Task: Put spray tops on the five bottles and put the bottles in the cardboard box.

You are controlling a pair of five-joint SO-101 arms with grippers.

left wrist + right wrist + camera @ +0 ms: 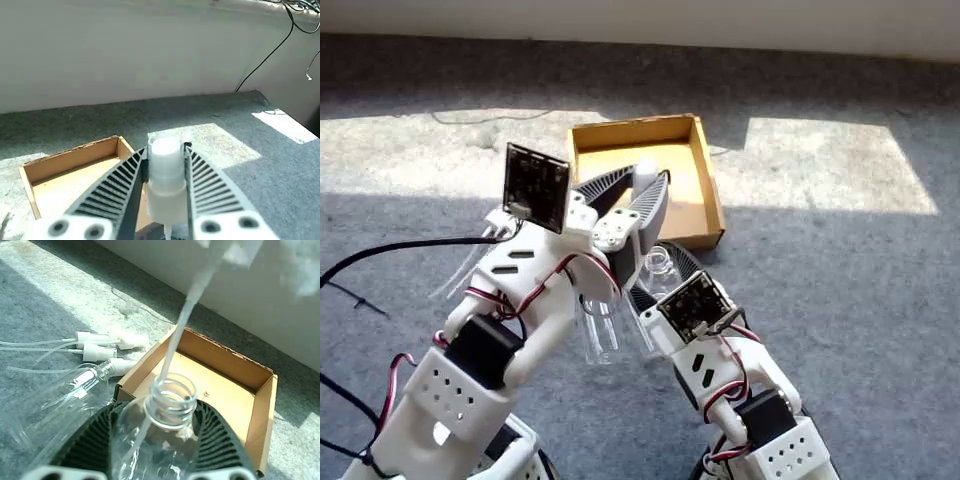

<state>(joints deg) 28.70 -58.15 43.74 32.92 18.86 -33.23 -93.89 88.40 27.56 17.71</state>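
Scene: two arms meet over the grey table, just in front of the cardboard box point(712, 190), one carrying a cap and the other a bottle.
Left pincer point(166, 149): clenched on the white spray top point(165, 180), its ribbed fingers pressing either side of the head and holding it nozzle-up in the air.
Right pincer point(159, 410): gripping the clear bottle point(160, 450) around its shoulder, open neck turned up, just beside the box's near wall.
Key relation: the spray top hangs directly above the bottle's neck, well apart from it. Its thin dip tube point(177, 335) runs down through the mouth and into the body.
Axis: the tube leans slightly against the bottle's upright line, so cap and neck are close to square but not quite.
Step in hand: by the look of it, seating the top; the head has yet to meet the threads.
Next move calls for: a straight descent by the left arm along the tube's line, then a twist, while the right arm steadies the bottle.
Risk: a slanted approach could kink the tube or catch the cap on the rim.
Waiting: spare spray tops point(100, 351) and a lying bottle point(75, 385) rest on the table beside the box.
Box: no bottle is seen inside.
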